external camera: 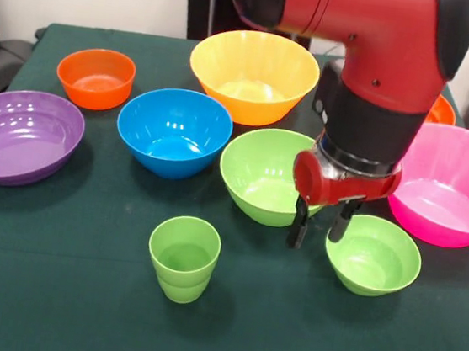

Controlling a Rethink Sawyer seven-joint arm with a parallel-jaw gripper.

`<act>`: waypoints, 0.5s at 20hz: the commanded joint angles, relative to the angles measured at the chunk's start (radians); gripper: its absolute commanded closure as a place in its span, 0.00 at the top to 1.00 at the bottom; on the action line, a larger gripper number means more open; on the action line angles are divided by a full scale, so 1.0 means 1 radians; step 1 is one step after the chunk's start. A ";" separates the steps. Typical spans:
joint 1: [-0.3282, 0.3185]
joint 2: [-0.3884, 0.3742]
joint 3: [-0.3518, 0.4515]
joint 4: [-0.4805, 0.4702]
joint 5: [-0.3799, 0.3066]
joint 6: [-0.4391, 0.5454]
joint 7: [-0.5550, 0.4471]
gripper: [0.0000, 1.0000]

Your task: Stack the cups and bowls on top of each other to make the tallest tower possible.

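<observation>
A lime green cup (183, 259) stands upright at the front of the green table. A light blue cup is not in view. The bowls stand apart and upright: orange (96, 77), purple (19, 134), blue (174, 130), yellow-orange (254, 74), a medium green one (260, 174), a small green one (375, 257) and pink (453, 188). My gripper (319, 226) is open and empty. It hangs between the two green bowls, by the small one's left rim.
A second orange bowl (443, 111) shows partly behind the arm at the far right. The red and black arm (374, 64) hides part of the table's far right. The table's dark green cloth (52, 290) shows at the front left.
</observation>
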 commanded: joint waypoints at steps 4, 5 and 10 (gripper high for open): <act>0.015 0.125 0.046 -0.009 0.029 -0.063 0.176 1.00; 0.016 0.135 0.046 -0.015 0.031 -0.070 0.176 1.00; 0.015 0.155 0.042 -0.027 0.048 -0.065 0.174 1.00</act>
